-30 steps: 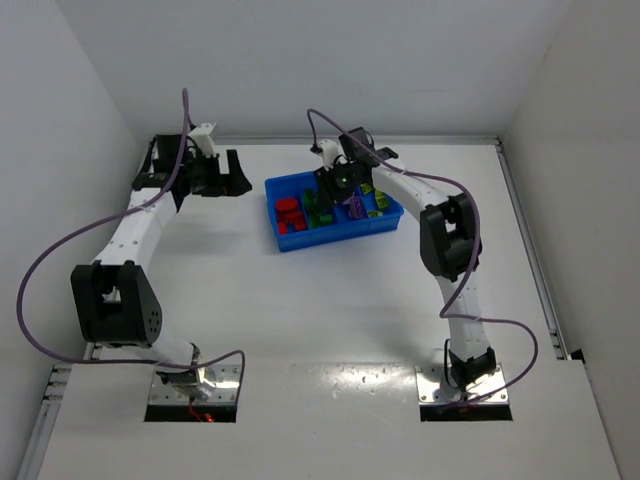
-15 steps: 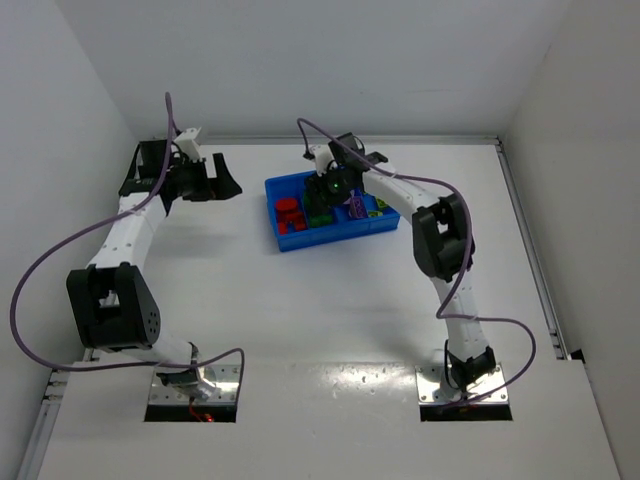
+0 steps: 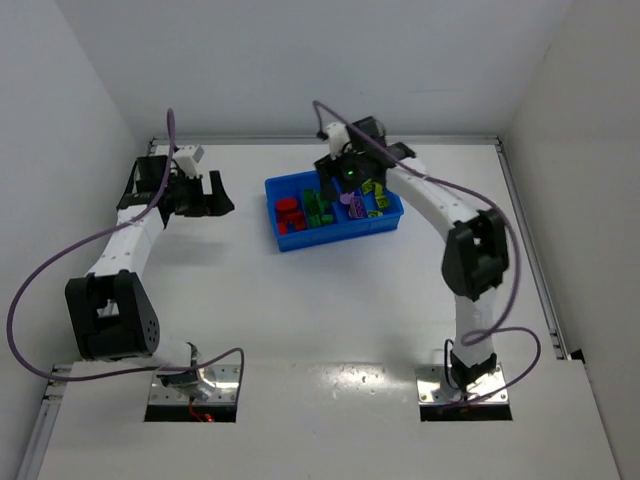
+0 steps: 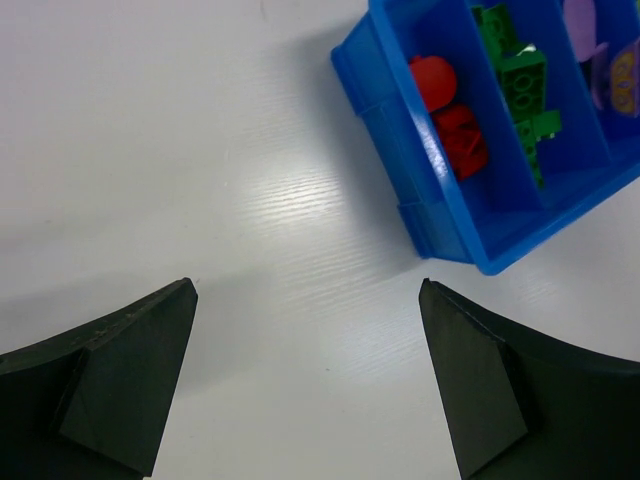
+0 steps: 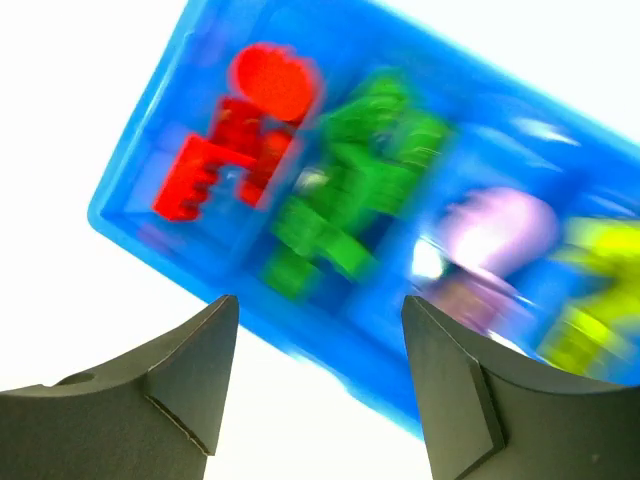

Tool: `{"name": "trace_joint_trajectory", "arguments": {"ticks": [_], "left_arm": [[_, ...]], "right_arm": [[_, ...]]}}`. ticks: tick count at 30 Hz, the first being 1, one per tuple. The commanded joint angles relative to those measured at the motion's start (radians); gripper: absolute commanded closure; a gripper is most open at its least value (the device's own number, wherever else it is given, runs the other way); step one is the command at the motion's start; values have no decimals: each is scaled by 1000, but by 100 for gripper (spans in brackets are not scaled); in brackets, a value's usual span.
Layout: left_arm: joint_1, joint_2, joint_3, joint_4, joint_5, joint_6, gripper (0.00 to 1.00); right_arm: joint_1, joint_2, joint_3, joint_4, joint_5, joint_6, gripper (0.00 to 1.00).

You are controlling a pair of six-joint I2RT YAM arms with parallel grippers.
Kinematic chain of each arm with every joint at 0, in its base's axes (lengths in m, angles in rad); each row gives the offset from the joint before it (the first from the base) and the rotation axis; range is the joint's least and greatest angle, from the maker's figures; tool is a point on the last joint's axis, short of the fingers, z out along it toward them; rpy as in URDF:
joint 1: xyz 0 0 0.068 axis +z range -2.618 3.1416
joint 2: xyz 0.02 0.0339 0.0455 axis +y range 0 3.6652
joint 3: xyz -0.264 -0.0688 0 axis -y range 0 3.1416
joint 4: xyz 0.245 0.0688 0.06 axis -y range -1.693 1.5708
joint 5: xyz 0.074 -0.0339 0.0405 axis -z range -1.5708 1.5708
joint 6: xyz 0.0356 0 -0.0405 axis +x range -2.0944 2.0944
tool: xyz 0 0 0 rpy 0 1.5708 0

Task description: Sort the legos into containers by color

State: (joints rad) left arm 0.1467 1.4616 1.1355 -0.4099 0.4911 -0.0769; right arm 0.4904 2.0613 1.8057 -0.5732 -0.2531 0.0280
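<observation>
Upper centre, my right end effector (image 3: 345, 176) hangs released and empty over the tray (image 3: 332, 240), legos (image 3: 290, 213) apparently all sorted by color; next, likely, lifting clear.

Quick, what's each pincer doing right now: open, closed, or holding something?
Left pincer: open, empty.
Right pincer: open, empty, above the tray.

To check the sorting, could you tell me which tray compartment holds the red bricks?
The end compartment nearest the left arm; its neighbour holds green bricks.
</observation>
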Motion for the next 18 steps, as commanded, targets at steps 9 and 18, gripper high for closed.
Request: {"name": "trace_joint_trajectory", "arguments": {"ticks": [9,18], "left_arm": [[10,-52,-164,125,-112,117,0],[10,6,-249,224,-151,181,0]], "right_arm": [[-423,-493,-573,143,18,-57,33],[-546,-550,-855,271,-46,-45,33]]}}
